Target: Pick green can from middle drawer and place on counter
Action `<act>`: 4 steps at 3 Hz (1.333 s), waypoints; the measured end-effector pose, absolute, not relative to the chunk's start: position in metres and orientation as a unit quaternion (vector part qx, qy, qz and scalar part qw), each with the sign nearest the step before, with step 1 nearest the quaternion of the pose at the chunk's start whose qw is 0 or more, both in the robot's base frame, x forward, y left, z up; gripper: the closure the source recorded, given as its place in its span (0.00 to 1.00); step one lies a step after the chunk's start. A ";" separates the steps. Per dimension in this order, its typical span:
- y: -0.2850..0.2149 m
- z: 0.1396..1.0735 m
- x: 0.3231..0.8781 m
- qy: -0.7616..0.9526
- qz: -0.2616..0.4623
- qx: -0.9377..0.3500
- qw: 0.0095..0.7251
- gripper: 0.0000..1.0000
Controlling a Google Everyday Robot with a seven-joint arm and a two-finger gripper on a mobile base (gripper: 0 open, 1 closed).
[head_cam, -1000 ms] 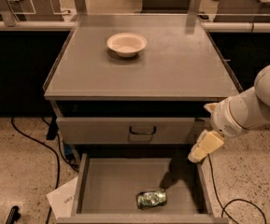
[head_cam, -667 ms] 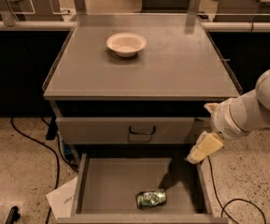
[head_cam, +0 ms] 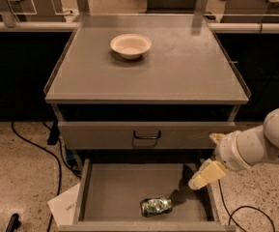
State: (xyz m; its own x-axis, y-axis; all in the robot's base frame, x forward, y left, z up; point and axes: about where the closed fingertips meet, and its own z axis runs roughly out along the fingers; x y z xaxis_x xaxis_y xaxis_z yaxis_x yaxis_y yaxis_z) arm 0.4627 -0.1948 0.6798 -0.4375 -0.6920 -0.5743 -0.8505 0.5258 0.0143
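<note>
The green can (head_cam: 156,206) lies on its side on the floor of the open middle drawer (head_cam: 110,192), near the drawer's front edge. My gripper (head_cam: 210,156) hangs at the right, over the drawer's right wall, above and to the right of the can. Its two cream fingers (head_cam: 205,174) stand apart and hold nothing. The grey counter (head_cam: 177,71) is the cabinet top above the drawers.
A cream-white bowl (head_cam: 131,46) sits on the back left of the counter. The shut drawer front with a dark handle (head_cam: 146,135) is just above the open drawer. Black cables (head_cam: 37,149) and a sheet of paper (head_cam: 66,208) lie on the speckled floor at the left.
My gripper has moved down and slightly left, closer to the open drawer's right side. The can and the bowl have not moved.
</note>
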 end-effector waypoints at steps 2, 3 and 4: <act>-0.184 0.618 0.460 0.839 0.188 -0.452 0.239 0.00; -0.183 0.615 0.460 0.842 0.181 -0.447 0.241 0.00; -0.177 0.576 0.459 0.851 0.205 -0.424 0.231 0.00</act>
State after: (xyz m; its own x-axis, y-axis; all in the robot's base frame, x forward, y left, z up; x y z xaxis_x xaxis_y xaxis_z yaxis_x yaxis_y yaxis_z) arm 0.4593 -0.1773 0.5761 -0.5333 -0.6273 -0.5675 -0.8168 0.5563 0.1528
